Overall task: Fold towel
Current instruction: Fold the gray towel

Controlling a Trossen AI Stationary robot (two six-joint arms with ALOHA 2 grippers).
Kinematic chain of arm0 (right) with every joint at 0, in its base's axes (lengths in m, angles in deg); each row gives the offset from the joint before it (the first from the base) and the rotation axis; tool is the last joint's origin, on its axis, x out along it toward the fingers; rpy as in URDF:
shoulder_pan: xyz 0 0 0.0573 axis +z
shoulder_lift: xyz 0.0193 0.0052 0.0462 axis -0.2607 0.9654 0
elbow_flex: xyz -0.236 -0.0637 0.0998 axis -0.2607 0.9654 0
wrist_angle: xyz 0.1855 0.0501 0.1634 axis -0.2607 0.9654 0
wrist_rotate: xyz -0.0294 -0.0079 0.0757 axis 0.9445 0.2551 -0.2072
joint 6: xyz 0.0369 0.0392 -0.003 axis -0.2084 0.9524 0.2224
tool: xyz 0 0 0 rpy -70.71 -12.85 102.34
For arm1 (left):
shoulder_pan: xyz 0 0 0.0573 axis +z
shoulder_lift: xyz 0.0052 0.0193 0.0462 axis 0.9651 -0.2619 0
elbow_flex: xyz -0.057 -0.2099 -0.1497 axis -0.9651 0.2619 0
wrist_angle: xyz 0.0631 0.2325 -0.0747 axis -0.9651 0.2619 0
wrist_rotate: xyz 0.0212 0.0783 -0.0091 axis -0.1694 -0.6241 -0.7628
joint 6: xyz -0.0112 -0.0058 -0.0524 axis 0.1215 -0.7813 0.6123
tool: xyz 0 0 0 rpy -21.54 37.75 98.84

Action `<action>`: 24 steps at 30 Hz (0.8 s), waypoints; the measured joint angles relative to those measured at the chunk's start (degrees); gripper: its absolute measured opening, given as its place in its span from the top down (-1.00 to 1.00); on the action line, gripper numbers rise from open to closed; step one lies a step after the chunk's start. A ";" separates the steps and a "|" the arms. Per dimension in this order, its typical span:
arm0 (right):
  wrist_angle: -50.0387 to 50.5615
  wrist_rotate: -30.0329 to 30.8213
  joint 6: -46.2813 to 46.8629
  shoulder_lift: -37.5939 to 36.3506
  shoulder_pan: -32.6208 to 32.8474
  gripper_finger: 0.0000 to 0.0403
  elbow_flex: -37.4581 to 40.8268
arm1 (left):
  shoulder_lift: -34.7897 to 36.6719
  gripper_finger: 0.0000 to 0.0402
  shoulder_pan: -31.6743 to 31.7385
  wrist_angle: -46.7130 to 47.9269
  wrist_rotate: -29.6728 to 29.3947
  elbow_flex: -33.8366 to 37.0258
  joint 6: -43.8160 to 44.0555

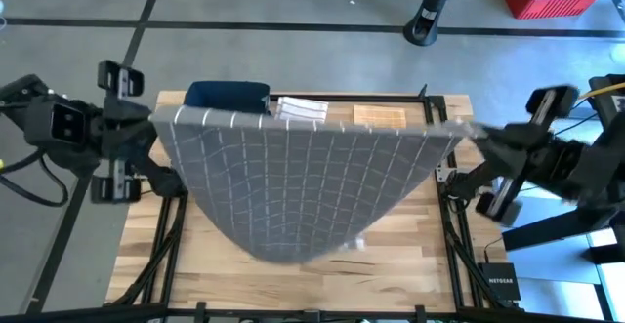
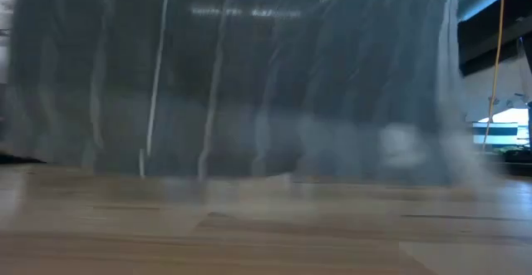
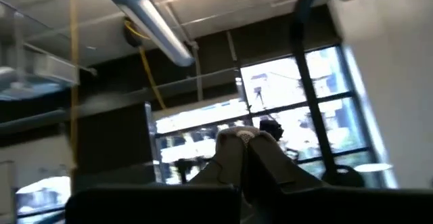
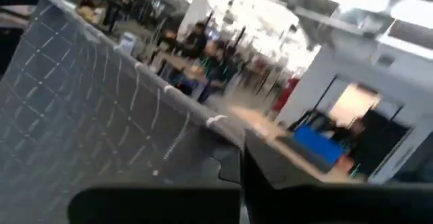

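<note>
Both grippers were found clenched on the towel (image 1: pixel 303 181); the left gripper (image 1: pixel 156 120) was clamped on one upper corner at the table's left edge, and the right gripper (image 1: pixel 467 130) on the opposite upper corner at the right edge.

The wooden table (image 1: pixel 410 255) was spanned by the cloth, which was held aloft and stretched taut along its top edge between the two arms; the grey, white-gridded sheet was seen to sag in a broad curve, its lowest part hanging toward the front middle of the table. In the low view the towel (image 2: pixel 249 84) was shown as a curtain filling most of the picture, its lower hem lying at or just above the tabletop (image 2: pixel 249 233); whether contact was made could not be told. In the right wrist view the gridded cloth (image 4: pixel 88 116) was seen running away from that arm's own fingers.

Behind the cloth, at the table's far edge, a dark blue object (image 1: pixel 228 95), a white card (image 1: pixel 301 109) and a small tan block (image 1: pixel 379 116) were partly visible.

No fold was judged to have been made; the cloth was only lifted and spread; laying it down, doubling it over and releasing the corners were judged still outstanding.
</note>
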 joint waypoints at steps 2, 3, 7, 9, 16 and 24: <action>-4.00 -1.08 -2.62 -0.63 -0.02 1.00 0.02 | -0.01 0.99 0.02 -1.33 -2.24 -0.26 -3.28; -4.37 -1.10 -3.08 -1.08 -0.02 1.00 0.02 | -0.01 0.99 0.06 -1.34 -3.79 -0.52 -4.65; -1.97 2.59 0.40 -4.04 -0.71 1.00 0.11 | 0.06 0.99 1.31 -1.04 -12.68 -0.70 -9.56; 0.42 4.30 3.52 -5.09 -3.07 1.00 0.04 | 0.08 0.99 2.23 -0.74 -18.30 -0.42 -11.67; 12.75 8.34 11.55 -5.93 -14.50 1.00 0.04 | 0.93 0.99 7.63 13.24 -35.22 -0.33 -13.44; 67.96 4.46 53.97 -7.39 -32.44 0.96 0.09 | 5.20 0.99 14.88 50.24 -39.65 -0.33 13.56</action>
